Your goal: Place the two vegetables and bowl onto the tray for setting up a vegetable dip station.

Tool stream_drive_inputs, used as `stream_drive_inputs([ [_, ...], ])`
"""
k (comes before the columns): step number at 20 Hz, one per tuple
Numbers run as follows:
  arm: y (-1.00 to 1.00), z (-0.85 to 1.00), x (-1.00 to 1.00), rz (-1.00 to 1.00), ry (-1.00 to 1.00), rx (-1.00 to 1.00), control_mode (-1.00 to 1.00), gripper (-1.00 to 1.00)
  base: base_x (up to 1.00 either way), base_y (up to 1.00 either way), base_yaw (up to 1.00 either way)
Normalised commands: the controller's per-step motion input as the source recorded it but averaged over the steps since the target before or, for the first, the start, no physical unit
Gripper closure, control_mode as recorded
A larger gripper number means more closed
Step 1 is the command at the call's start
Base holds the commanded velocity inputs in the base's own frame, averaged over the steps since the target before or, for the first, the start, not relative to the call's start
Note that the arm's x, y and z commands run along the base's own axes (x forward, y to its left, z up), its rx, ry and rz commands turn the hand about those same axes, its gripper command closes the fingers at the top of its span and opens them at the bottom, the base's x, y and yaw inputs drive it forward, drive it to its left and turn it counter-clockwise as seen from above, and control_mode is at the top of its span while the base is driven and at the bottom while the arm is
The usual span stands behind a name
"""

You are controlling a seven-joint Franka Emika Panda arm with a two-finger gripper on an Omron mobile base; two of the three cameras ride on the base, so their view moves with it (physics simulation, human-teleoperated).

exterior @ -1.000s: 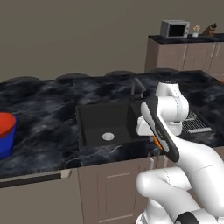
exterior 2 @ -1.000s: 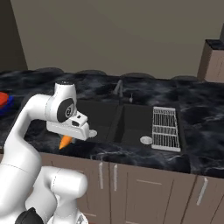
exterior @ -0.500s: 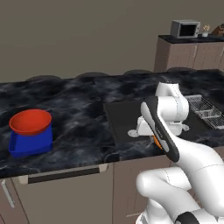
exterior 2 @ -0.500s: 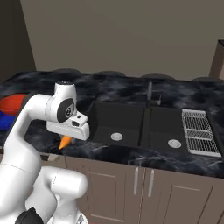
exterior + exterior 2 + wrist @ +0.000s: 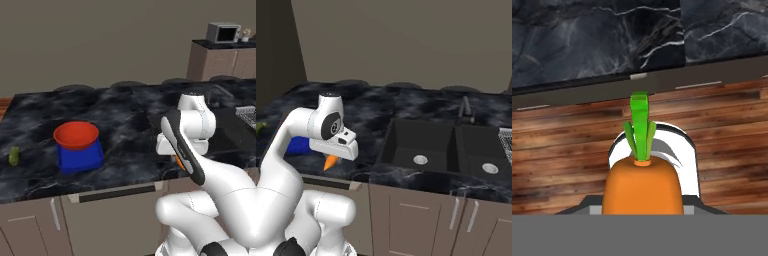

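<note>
Carrot point(image 5: 641, 186): orange, tapered, with a green leafy top; held in the gripper point(image 5: 332, 161), whose jaws stand partly closed on its body. In the hand view the leaves point away from the hand, over a wooden floor point(image 5: 557, 150) and the front edge of the worktop point(image 5: 587, 45). In the right base view its orange tip shows under the white hand, just off the front edge of the worktop; in the left base view a sliver of orange shows at the arm's forearm.

Bowl point(image 5: 76, 135): round, shallow, red-orange; sits on top of the tray, its rim reaching about as wide as the tray.

Tray point(image 5: 80, 156): bright blue, rectangular; stands on the dark marbled worktop toward its front edge, left of the arm. A blue patch of it shows behind the arm in the right base view.

Pickle point(image 5: 14, 156): small, oblong, yellow-green; lies on the worktop near its left end, apart from the tray.

Sink point(image 5: 421, 145): black double basin set into the worktop, right of the arm, with a dark faucet point(image 5: 466, 107) at the back.

Microwave point(image 5: 224, 32): on a far cabinet at upper right.
</note>
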Motion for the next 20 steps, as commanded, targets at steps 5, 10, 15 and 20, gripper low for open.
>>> stream_drive_inputs([
  [5, 0.00, 0.00, 0.00, 0.00, 0.00, 0.00, 1.00, 1.00, 0.03, 0.70, 0.00],
  [10, 0.00, 0.00, 0.00, 0.00, 0.00, 0.00, 1.00, 1.00, 0.05, 0.69, -0.01],
  [15, 0.00, 0.00, 0.00, 0.00, 0.00, 0.00, 1.00, 1.00, 0.08, 0.68, -0.01],
  [20, 0.00, 0.00, 0.00, 0.00, 0.00, 0.00, 1.00, 1.00, 0.21, 0.59, -0.04],
])
